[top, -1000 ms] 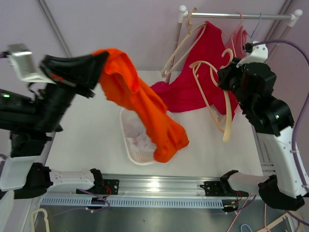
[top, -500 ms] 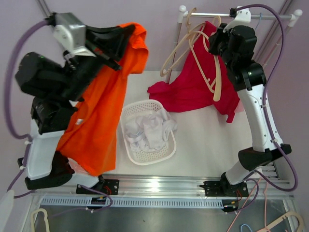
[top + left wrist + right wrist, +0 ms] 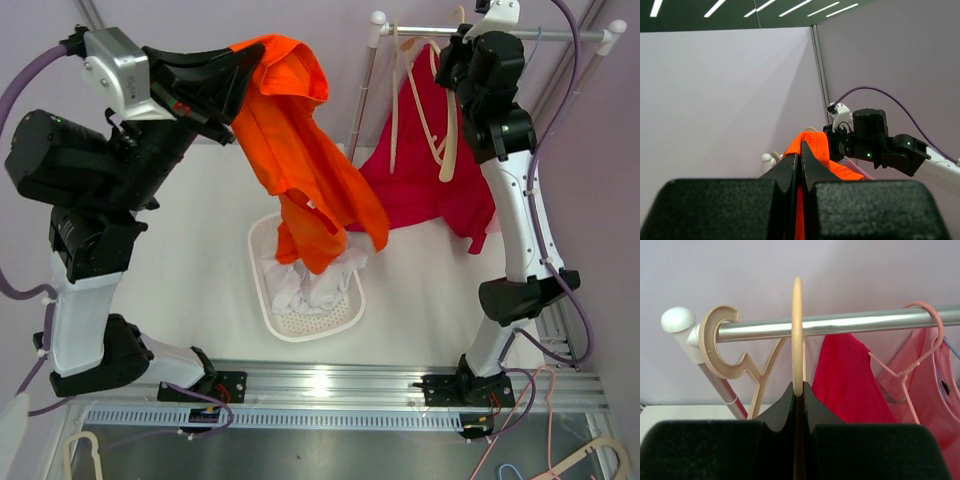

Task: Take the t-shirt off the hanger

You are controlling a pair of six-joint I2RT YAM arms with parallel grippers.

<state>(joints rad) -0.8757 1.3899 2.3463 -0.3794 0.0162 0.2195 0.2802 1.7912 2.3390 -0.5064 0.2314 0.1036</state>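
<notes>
Rail (image 3: 570, 35) behind; left end effector (image 3: 800, 164) clenching orange t-shirt (image 3: 312, 175), right end effector (image 3: 798, 390) seemingly hanger (image 3: 797, 315)

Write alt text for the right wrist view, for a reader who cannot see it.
The right gripper, shut on a cream hanger, holds its hook across a metal rail. A beige hanger hooks the rail at left; a red shirt and pink hanger hang right.
</notes>
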